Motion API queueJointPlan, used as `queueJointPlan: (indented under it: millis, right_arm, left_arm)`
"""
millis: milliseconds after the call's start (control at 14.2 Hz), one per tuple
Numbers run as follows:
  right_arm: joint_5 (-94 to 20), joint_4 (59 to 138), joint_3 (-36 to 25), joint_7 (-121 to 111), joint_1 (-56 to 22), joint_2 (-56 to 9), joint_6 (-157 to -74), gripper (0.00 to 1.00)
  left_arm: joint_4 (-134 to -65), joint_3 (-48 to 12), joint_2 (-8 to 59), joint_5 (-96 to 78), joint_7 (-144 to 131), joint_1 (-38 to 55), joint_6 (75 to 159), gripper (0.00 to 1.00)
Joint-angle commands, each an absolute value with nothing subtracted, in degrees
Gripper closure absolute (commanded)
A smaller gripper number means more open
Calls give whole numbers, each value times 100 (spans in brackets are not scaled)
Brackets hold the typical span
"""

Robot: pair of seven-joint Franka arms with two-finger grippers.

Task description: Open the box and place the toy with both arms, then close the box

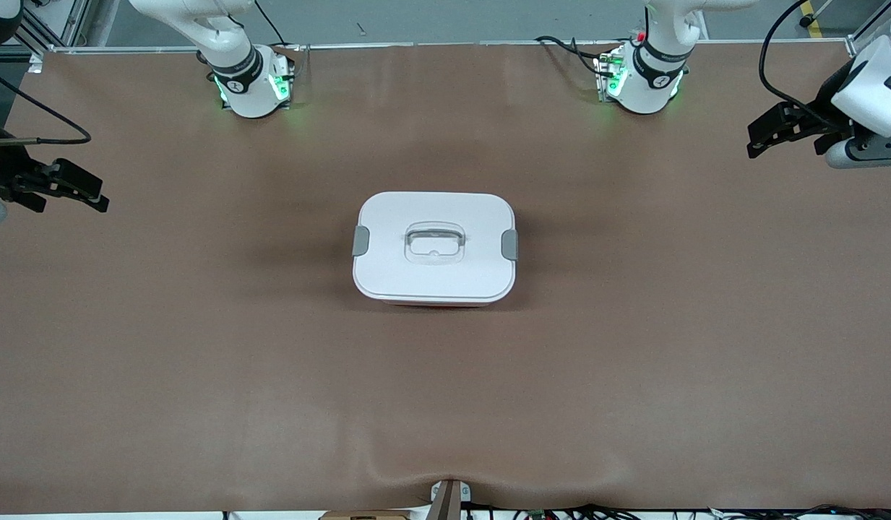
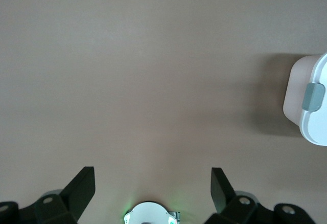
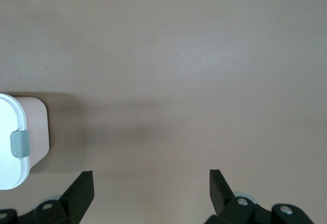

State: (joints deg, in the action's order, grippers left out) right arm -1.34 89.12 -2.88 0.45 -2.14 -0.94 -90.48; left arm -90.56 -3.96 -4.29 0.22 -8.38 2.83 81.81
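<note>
Box (image 2: 306,98) cut off at both wrist views' edges; its pink tub mostly hidden under the lid (image 1: 434,245).

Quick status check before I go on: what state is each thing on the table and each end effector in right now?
Pale pink plastic box: closed, upright at the table's middle.
White lid: seated on the box.
Grey side clips: both down against the lid's ends.
Clear recessed handle: lying flat.
Left end effector: open, empty, waiting over bare table.
Right end effector: open, empty, waiting over bare table.
</note>
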Motion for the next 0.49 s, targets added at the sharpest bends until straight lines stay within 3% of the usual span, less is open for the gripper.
queueJointPlan:
  millis: [0, 423]
  right_arm:
    - [-246, 8886, -290, 17, -167, -62, -9088, 0]
    - [-324, 8886, -299, 88, -158, -62, -9088, 0]
  left_arm:
    - [-8790, -369, -299, 35, -712, 220, 8218, 0]
    - [-8622, -343, -220, 61, -738, 132, 8200, 0]
